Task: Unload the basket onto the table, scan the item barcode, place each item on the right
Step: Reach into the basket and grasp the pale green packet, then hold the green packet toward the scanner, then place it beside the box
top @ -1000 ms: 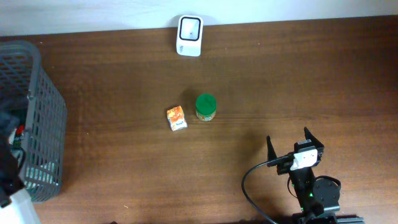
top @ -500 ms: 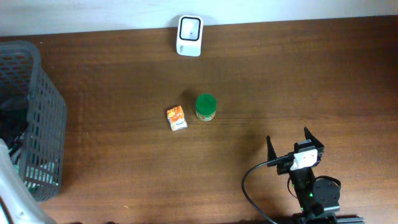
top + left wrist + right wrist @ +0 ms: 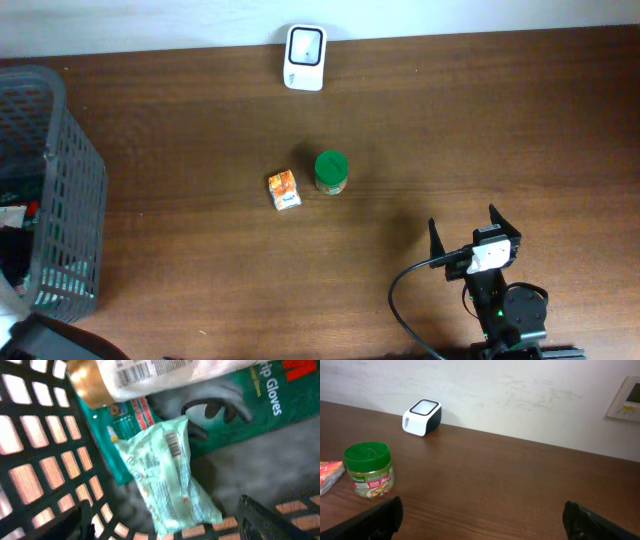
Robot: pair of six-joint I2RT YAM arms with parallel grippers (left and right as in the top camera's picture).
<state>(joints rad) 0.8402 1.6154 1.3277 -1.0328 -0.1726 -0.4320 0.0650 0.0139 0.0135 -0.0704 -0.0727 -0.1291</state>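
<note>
Two items, overhead: jar and carton just beside each other on the table, well apart from the scanner at the far edge. Nothing is presented, so I judge the scan not yet done.
Left wrist: my left claw spread, empty, over a packet inside the basket; walls close.
Right wrist: my right claw wide, empty; open table toward the jar.
</note>
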